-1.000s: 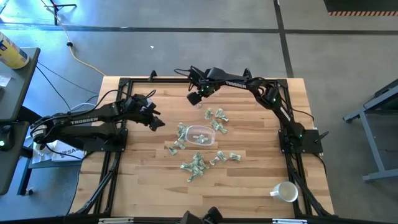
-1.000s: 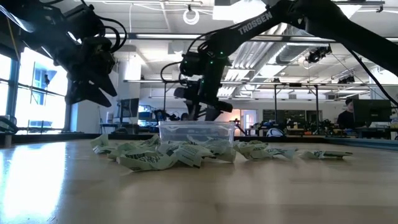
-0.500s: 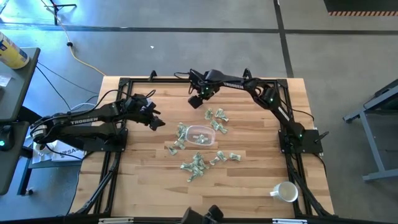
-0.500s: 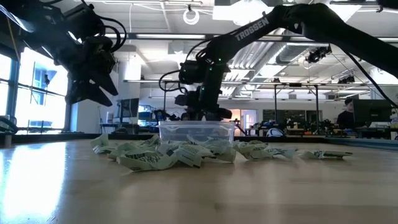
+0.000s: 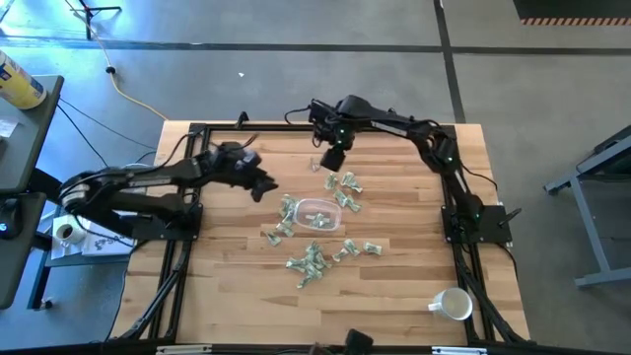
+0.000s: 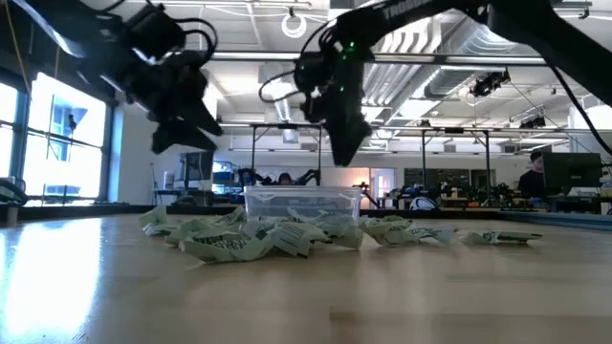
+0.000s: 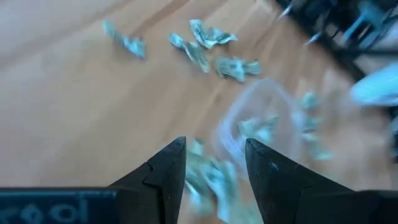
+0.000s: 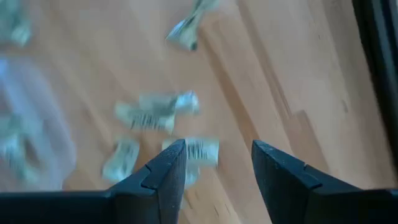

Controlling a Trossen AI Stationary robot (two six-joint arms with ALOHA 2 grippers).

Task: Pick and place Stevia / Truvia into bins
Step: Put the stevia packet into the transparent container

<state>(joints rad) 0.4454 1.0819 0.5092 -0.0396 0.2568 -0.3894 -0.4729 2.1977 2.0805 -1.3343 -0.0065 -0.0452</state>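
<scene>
The clear bin (image 5: 317,214) stands mid-table on its base, with a few green-and-white Stevia packets inside; it also shows in the low view (image 6: 304,203). More packets lie flat around it: a far cluster (image 5: 345,185), some to its left (image 5: 286,212) and a near cluster (image 5: 311,261). My left gripper (image 5: 261,187) hovers open left of the bin, above the table (image 7: 214,155). My right gripper (image 5: 332,158) hangs open, pointing down, over the far packets (image 8: 217,158). Neither holds anything.
A white mug (image 5: 454,304) stands at the table's near right corner. Black frame rails (image 5: 187,237) run along the left and right sides. Bare wood lies near the front edge (image 5: 296,316).
My left gripper has reached toward the table's right, closer to the bin, rolling a little. My right gripper has risen from near the table top to well above the bin's height, shifted slightly right and rolled about its own axis. The packets and bin have stayed put.
</scene>
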